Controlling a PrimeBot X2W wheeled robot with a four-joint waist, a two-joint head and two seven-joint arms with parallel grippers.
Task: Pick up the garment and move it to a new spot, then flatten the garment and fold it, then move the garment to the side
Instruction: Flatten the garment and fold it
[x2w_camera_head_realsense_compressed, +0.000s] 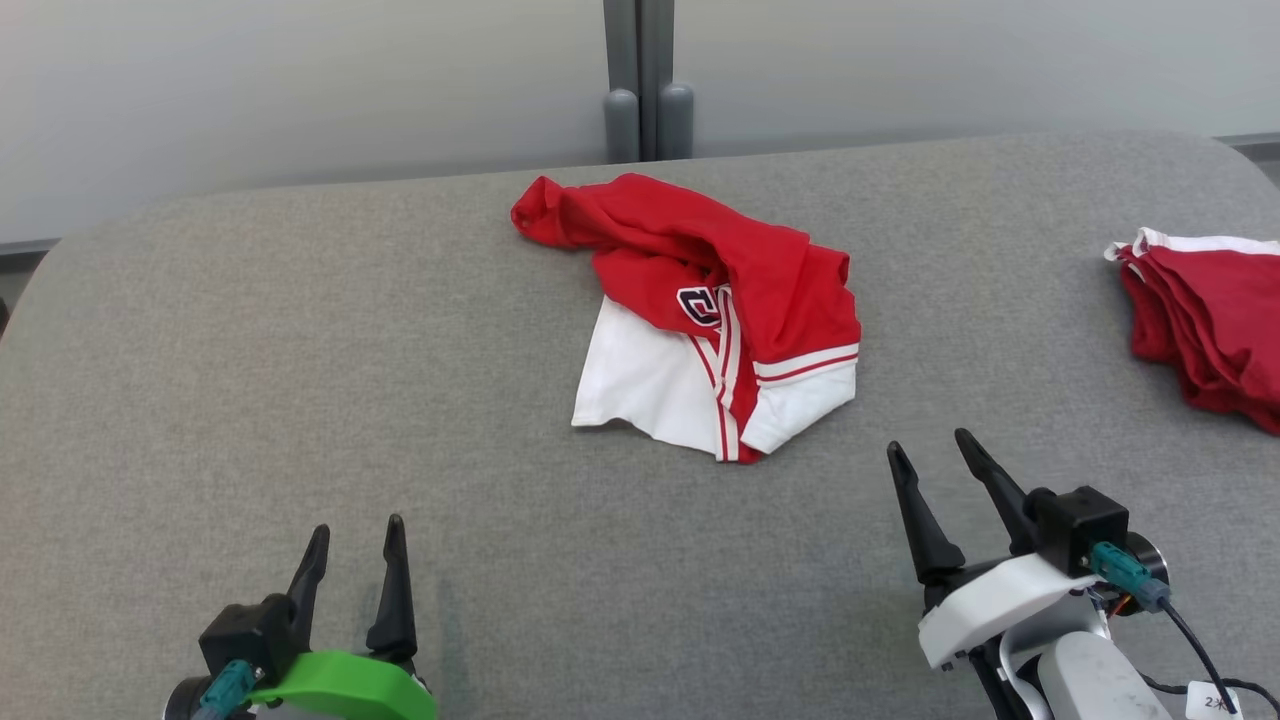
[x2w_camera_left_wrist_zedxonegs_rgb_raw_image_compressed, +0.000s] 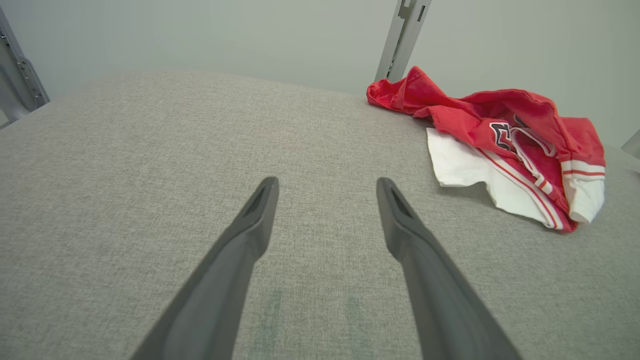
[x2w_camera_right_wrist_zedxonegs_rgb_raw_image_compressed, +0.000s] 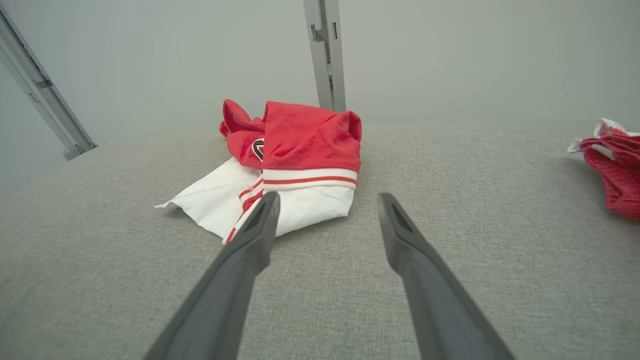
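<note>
Right end effector (x2w_camera_head_realsense_compressed: 928, 440) spread; garment (x2w_camera_head_realsense_compressed: 720, 280), red pile (x2w_camera_head_realsense_compressed: 1210, 320) ahead.

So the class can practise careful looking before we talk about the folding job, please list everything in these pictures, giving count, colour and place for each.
garment: one, red and white, crumpled at the middle of the table
pile of cloth: one pile, red with white trim, at the table's right edge; number of pieces cannot be told
table: one, grey fabric top, under both cloth items
posts: at least two, grey, upright, one behind the middle of the table's far edge and another farther left
wall: one, pale grey, behind the table
left gripper: one, dark jaws open, green mount, lower left, well apart from the garment
right gripper: one, dark jaws open, white mount, lower right, close to the garment's near corner but not touching
</note>
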